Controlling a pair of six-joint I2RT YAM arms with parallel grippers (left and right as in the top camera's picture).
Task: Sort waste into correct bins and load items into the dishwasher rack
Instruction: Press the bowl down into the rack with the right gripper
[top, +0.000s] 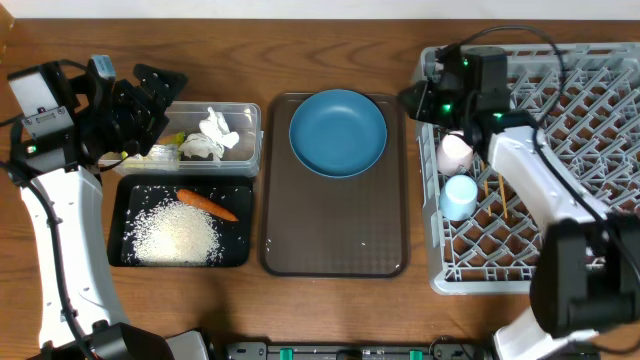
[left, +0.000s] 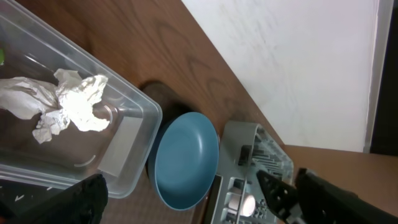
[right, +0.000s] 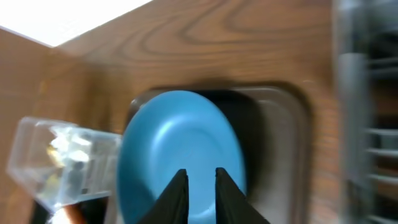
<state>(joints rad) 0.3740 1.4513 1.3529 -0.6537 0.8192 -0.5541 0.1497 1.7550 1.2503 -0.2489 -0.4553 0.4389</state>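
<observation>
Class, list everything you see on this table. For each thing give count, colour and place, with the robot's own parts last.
tissue: one, white, in clear container
snack wrapper: one, yellow-green, in clear container
clear container: one, transparent, far left
carrot: one, orange, in black tray
rice: a heap, white, in black tray
black tray: one, black, near left
brown tray: one, dark brown, centre
plate: one, blue, on brown tray's far end
rack: one, grey, right
pink cup: one, pink, in rack
light blue cup: one, light blue, in rack
chopsticks: two, wooden, in rack
left gripper: black, open, by clear container
right gripper: black, narrowly open, empty
</observation>
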